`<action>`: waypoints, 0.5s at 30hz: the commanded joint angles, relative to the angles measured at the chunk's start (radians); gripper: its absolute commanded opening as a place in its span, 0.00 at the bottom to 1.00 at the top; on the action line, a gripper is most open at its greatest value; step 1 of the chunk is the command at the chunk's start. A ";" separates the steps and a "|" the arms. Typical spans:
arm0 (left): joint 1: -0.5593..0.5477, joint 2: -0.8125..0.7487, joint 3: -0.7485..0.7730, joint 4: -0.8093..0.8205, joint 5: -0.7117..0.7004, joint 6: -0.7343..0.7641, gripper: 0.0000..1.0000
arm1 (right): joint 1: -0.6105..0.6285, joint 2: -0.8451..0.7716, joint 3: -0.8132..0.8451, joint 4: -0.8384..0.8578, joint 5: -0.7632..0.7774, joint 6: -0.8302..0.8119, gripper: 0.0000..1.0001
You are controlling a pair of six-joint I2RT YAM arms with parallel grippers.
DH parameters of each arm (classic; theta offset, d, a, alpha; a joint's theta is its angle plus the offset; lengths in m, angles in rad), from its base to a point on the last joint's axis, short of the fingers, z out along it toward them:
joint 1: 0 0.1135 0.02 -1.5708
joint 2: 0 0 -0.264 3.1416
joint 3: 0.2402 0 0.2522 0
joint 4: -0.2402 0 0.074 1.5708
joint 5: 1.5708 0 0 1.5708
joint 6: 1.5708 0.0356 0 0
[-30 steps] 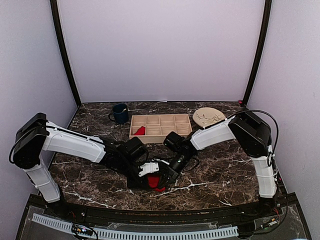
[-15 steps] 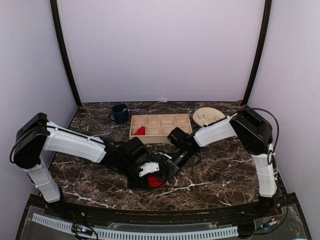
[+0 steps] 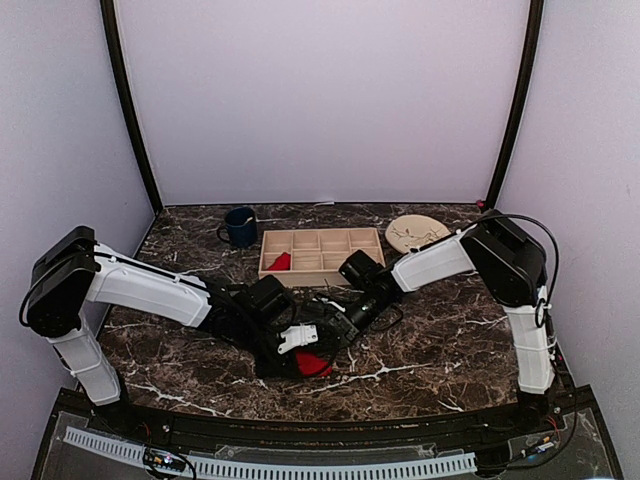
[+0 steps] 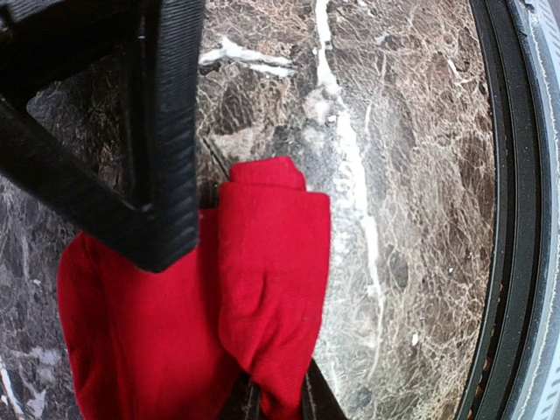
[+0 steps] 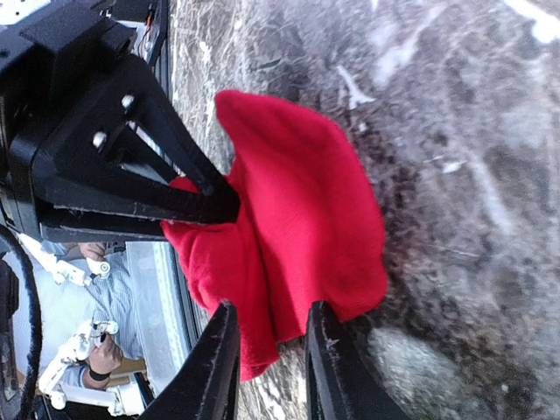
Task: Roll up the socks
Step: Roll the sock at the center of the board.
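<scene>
**Red sock (image 3: 316,364) bunched on the table (image 3: 450,340), front middle, between both arms.**
The left gripper (image 3: 303,350) is clamped on one fold. The right gripper (image 5: 273,313) has its fingers (image 5: 328,367) slightly apart, with the sock's edge lying loose between their tips, straight ahead.

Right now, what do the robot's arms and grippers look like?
The left arm and right arm have white shells on the long links and bulky black joints. A thin black cable loops off the right elbow. The left gripper and right gripper are black; the left's fingers are ribbed, open triangular frames.
</scene>
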 commanded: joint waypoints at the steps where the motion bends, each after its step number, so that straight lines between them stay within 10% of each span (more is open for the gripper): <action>1: 0.002 -0.018 -0.029 -0.008 0.003 0.004 0.13 | -0.007 -0.036 0.029 0.037 0.020 0.021 0.25; 15: 0.003 -0.005 -0.013 0.003 -0.001 0.034 0.13 | -0.001 -0.003 0.107 0.007 0.078 0.014 0.14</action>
